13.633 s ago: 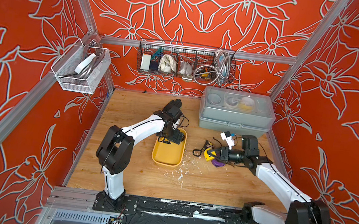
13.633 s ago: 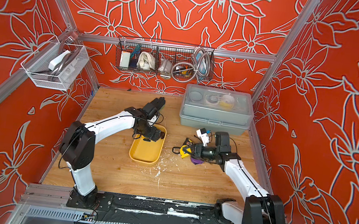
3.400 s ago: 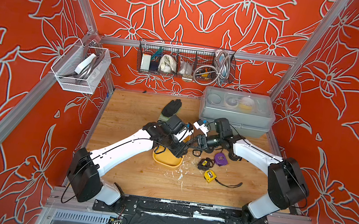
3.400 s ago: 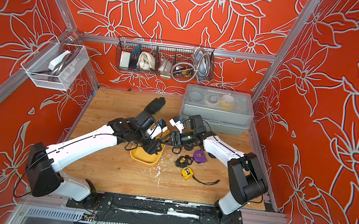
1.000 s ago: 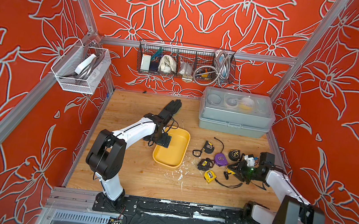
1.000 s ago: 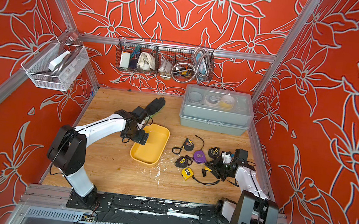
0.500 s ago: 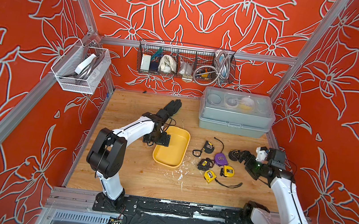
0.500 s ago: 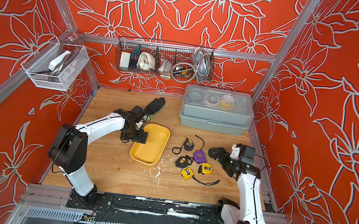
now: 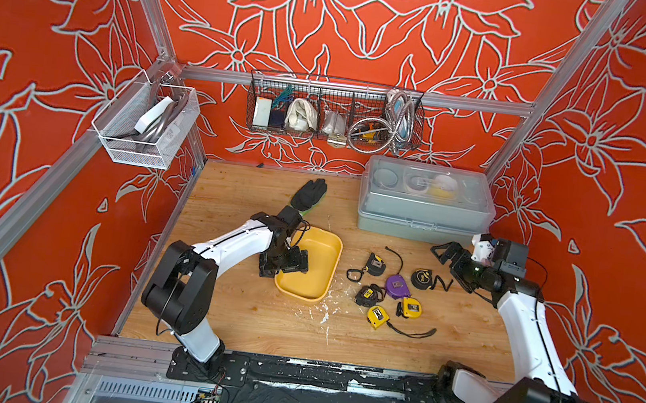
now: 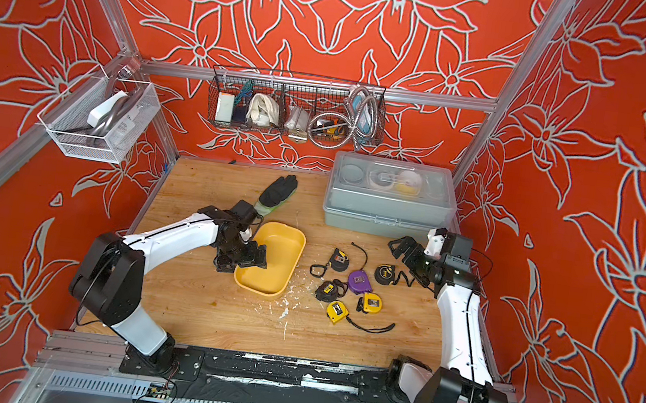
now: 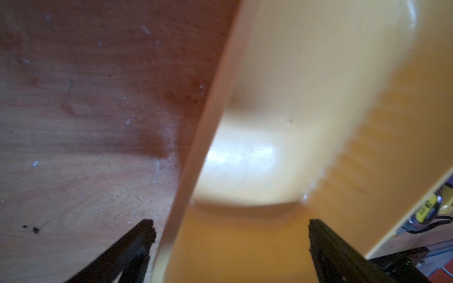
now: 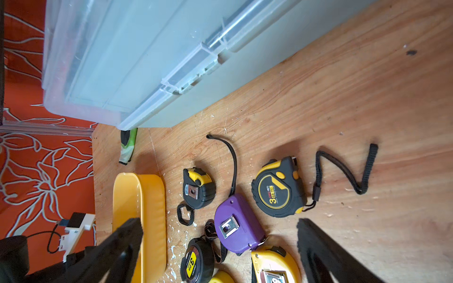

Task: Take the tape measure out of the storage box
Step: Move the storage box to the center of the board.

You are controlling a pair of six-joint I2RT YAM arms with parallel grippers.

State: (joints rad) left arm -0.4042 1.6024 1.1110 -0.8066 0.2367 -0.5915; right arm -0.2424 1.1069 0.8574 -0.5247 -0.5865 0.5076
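1. Your left gripper [image 9: 284,262] has its fingers [image 11: 137,242] spread wide, pinching nothing. They straddle one long rim of the storage box [image 9: 315,270] - 1 finger over the bare table [image 9: 255,328], the other over the box floor.
2. In the left wrist view that rim runs up between the 2 fingertips, nearer the one on the table side. Whether either finger touches the box, you cannot tell.
3. Your right gripper [image 9: 447,259] is also spread wide and holds nothing. It hangs above the table, just in front of the grey case [image 9: 424,219].
4. 6 tape measures [image 9: 377,316] lie on the table outside the box, in a loose cluster between the box and your right fingers.
5. Closest to your right fingers is the black-and-yellow tape measure [image 12: 279,188] marked 3m, just ahead of the tips, its black strap [image 12: 343,169] zigzagging beside it.
6. The purple tape measure [image 12: 235,225] lies beside it, clip side up, on the side toward the box.
7. Beyond your left fingers, past the far end of the box, lies a black glove [image 9: 308,194].
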